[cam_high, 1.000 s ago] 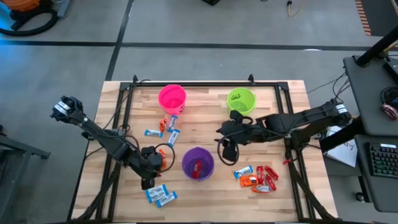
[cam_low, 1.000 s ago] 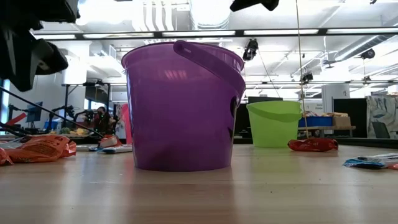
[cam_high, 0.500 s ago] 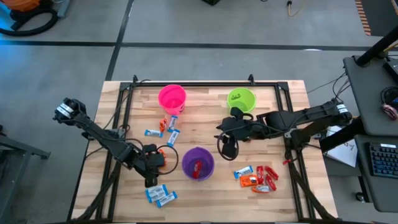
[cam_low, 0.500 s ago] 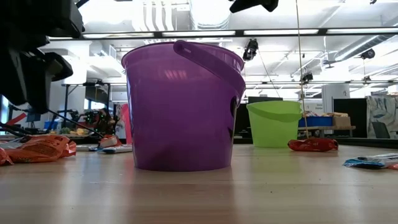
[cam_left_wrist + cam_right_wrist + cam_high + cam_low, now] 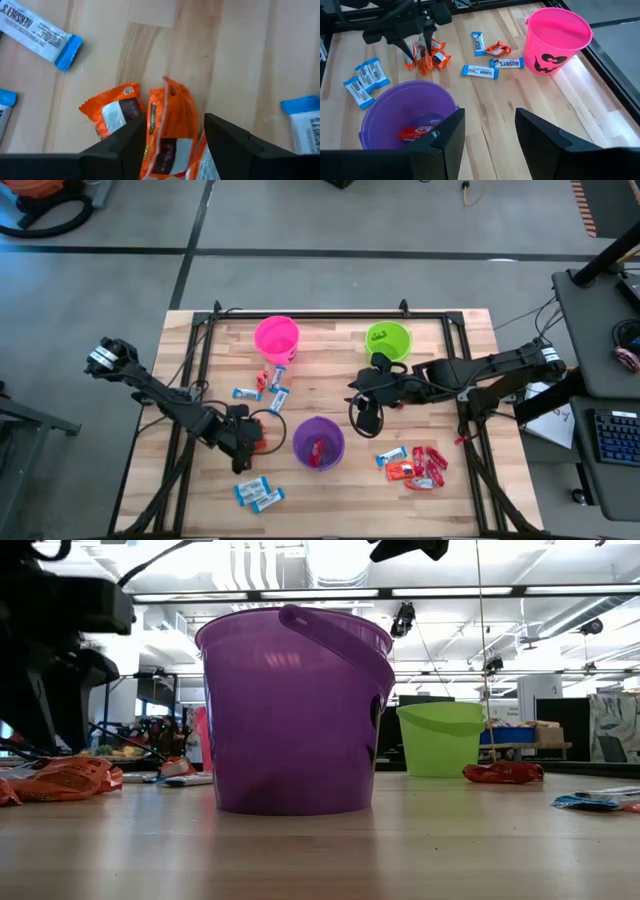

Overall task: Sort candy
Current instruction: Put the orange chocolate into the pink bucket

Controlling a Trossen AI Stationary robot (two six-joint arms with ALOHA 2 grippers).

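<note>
Candy: orange wrapper [image 5: 167,130] at purple cup's [image 5: 318,442] 9 o'clock | left gripper [image 5: 172,142] spread astride, no squeeze visible | right gripper [image 5: 485,130] spread, waiting over table | light, crinkly, slippery; pinch mid-body

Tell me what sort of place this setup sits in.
Most likely a robotics lab or workshop: long ceiling light strips and cluttered workbenches stretch behind the wooden table, and a desk with a keyboard stands beside it on bare concrete floor.
</note>
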